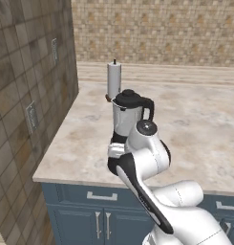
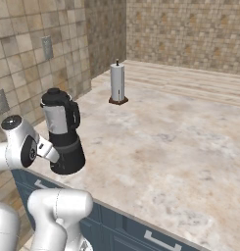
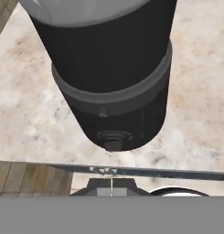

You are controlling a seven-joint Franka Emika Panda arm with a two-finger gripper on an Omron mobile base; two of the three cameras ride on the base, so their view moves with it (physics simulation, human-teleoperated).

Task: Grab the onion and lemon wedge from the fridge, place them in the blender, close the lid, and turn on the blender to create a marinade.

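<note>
The blender [image 2: 65, 132] stands near the counter's front left edge, its clear jar [image 1: 124, 118] capped by the black domed lid [image 1: 129, 98]. In the hand view its black base [image 3: 114, 82] looms close, with the round front dial [image 3: 114, 138] just above my fingertips. My gripper [image 3: 112, 187] is shut, its tips pressed together with nothing between them, right in front of the dial. From the right base view the gripper [image 2: 52, 156] sits against the base's front side. The onion, lemon wedge and fridge are out of view.
An upright white paper roll [image 2: 117, 82] stands behind the blender near the tiled left wall [image 1: 27, 95]. The marble counter [image 2: 175, 147] stretches wide to the right. Blue cabinet doors [image 1: 90, 215] lie below its front edge.
</note>
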